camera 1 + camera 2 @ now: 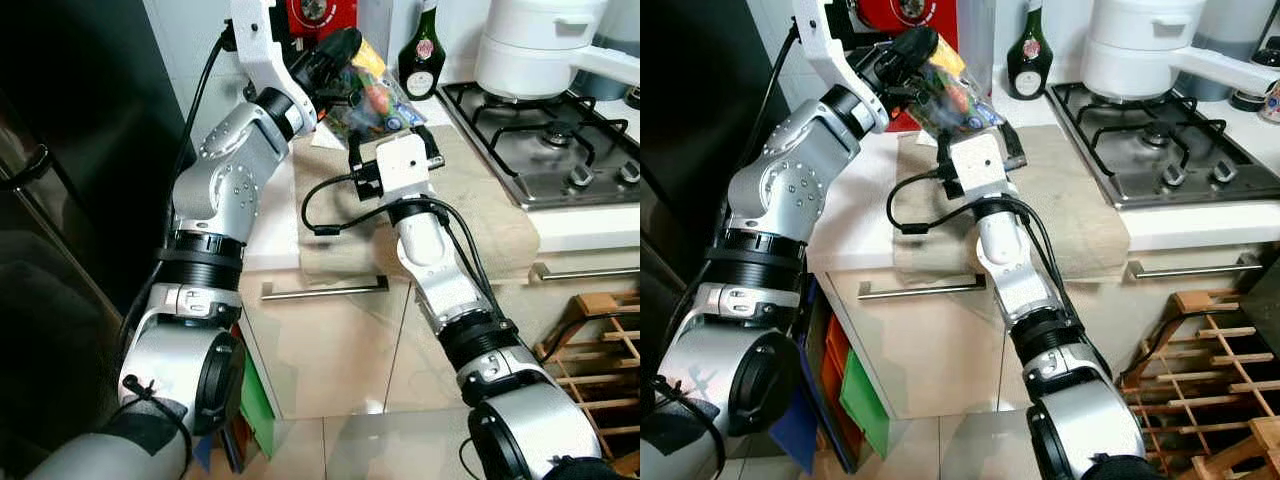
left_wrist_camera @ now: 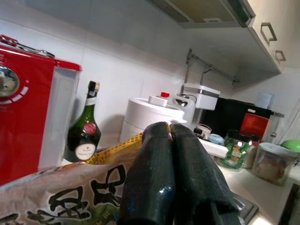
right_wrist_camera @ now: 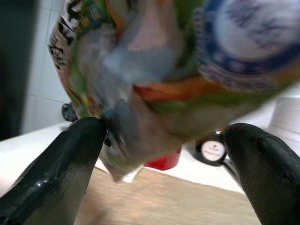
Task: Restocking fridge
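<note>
Counter [image 1: 870, 215]: left gripper [image 1: 338, 47] pinches bag [image 1: 372, 100] (right gripper [image 3: 164, 154] spread below).

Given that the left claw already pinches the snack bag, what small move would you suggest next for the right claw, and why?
Probably close the right claw on the snack bag. Its fingers stand open on either side of the bag's lower end, while the left claw pinches the top, lifted above the counter.

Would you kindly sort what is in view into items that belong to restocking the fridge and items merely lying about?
Belongs to the job:
- food bag, pinched by the left gripper
- right gripper, open beneath the bag
- dark fridge

Lying about:
- green bottle
- white cooker
- hob
- red appliance
- beige cloth
</note>
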Robot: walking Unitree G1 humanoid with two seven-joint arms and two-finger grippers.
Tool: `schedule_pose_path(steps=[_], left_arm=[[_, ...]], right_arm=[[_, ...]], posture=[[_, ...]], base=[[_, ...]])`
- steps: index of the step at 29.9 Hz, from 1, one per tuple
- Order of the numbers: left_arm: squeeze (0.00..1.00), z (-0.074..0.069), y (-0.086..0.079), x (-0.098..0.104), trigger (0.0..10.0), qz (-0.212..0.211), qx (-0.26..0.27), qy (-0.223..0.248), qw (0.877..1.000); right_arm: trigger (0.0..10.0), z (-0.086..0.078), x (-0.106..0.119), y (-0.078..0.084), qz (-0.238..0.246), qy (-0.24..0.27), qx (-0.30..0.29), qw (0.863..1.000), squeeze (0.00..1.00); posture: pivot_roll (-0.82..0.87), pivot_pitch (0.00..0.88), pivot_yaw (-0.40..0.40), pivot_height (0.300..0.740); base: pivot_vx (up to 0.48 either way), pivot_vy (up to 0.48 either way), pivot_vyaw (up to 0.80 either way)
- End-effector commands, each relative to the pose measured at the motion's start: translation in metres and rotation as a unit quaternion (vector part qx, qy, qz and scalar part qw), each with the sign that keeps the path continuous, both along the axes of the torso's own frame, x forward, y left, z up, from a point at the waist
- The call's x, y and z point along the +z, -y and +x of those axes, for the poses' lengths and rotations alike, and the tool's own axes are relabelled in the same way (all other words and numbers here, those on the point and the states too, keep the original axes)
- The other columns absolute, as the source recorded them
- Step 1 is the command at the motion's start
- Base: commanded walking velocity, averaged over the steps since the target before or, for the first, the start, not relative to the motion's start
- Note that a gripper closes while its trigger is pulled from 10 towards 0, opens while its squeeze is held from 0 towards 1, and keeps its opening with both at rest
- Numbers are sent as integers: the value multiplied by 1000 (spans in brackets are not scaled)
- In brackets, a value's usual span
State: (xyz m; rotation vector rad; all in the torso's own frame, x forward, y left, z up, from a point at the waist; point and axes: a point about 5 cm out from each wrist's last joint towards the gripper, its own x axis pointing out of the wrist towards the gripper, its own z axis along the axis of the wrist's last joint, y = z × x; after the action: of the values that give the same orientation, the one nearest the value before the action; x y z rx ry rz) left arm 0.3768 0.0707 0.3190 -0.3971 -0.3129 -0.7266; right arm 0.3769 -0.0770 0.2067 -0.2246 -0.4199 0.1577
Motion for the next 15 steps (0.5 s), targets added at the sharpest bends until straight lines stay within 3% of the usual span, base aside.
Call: schedule_pose_path(steps=[1, 4, 5, 7, 8, 15], left_arm=[[0, -4, -2, 7, 0, -6, -3, 16, 1000], [0, -6, -1, 8, 0, -8, -10, 18, 1000], [0, -10, 3, 9, 0, -8, -28, 28, 999], [0, -13, 5, 10, 0, -6, -38, 33, 999], [0, -17, 8, 10, 0, -8, -51, 36, 998], [0, -21, 10, 11, 0, -28, -71, 31, 997]], right_arm=[[10000, 2, 5, -1, 19, 0, 3, 1000, 0], [10000, 3, 5, 0, 22, -2, 3, 1000, 0], [1843, 4, 5, -1, 42, -15, 11, 999, 0], [1843, 5, 5, -1, 50, -20, 15, 998, 0], [0, 4, 5, -4, 58, -25, 34, 997, 0], [0, 2, 6, -12, 76, -34, 61, 995, 0]], posture=[[-92, 0, 111, 740], [-92, 0, 111, 740], [-92, 0, 108, 740], [-92, 0, 108, 740], [-91, 0, 107, 740], [-94, 0, 103, 740]], base=[[0, 0, 0], [0, 0, 0], [0, 0, 0], [0, 0, 0], [0, 0, 0], [0, 0, 0]])
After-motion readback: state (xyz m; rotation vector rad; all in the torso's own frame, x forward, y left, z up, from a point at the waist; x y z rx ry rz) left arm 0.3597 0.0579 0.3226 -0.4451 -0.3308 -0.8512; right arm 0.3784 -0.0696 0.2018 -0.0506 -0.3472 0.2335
